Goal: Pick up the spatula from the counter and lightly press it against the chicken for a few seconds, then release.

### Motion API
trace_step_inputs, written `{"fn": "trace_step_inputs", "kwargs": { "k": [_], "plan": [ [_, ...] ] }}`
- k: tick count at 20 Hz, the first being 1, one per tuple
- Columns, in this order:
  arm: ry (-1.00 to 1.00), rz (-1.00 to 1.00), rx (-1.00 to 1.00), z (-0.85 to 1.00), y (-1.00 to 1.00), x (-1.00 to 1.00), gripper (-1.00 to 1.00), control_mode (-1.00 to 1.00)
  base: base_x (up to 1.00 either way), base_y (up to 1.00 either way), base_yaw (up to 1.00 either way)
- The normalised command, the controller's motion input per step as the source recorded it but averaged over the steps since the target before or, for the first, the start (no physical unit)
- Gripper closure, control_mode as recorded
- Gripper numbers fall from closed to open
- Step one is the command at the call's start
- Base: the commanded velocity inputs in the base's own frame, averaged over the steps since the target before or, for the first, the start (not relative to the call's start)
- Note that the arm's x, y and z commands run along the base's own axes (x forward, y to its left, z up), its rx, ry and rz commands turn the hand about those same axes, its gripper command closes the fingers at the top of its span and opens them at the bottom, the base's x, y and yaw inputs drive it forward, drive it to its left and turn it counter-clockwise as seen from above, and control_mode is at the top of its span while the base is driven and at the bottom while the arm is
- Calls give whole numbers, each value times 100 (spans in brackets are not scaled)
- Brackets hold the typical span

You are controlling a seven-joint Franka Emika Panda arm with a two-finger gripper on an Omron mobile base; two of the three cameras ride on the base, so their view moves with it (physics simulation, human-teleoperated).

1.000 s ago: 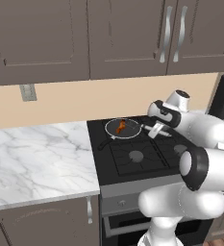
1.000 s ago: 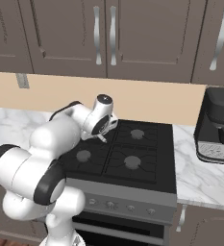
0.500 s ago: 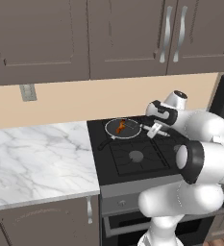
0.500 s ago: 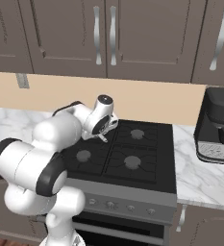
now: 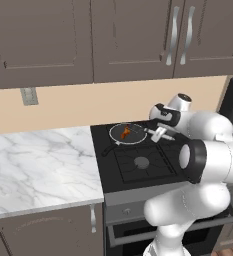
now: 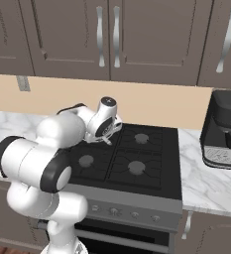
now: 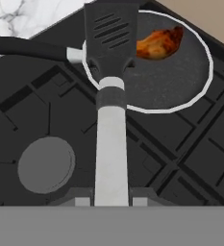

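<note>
My gripper (image 7: 112, 197) is shut on the grey handle of the spatula (image 7: 111, 153). The spatula's black slotted blade (image 7: 109, 33) reaches over the near left part of the dark pan (image 7: 171, 86). A browned piece of chicken (image 7: 160, 42) lies in the pan, right beside the blade's edge; whether they touch I cannot tell. In the left base view the gripper (image 5: 160, 134) sits just right of the pan (image 5: 119, 139), with the spatula (image 5: 144, 131) pointing at the chicken (image 5: 126, 132). From the right the gripper (image 6: 108, 139) hangs over the stove's back left.
The pan's black handle (image 7: 27, 48) sticks out toward the marble counter (image 5: 38, 165). The front burner (image 5: 141, 162) lies below the hand. A coffee machine (image 6: 226, 131) stands on the counter right of the black stove (image 6: 137, 163). Cabinets hang above.
The hand and spatula have held almost the same place over the pan. The arm's elbow has shifted a little up and toward the pan.
</note>
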Motion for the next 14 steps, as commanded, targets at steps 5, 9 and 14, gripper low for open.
{"fn": "trace_step_inputs", "kwargs": {
  "k": [5, 9, 14],
  "plan": [
    [0, 0, -1, -7, 0, 17, 100, -100, 0, 0, 0],
    [0, 0, -1, -10, 0, 16, 100, -100, 0, 0, 0],
    [0, 0, 0, -10, 0, 13, 100, -100, 0, 0, 0]
  ]
}}
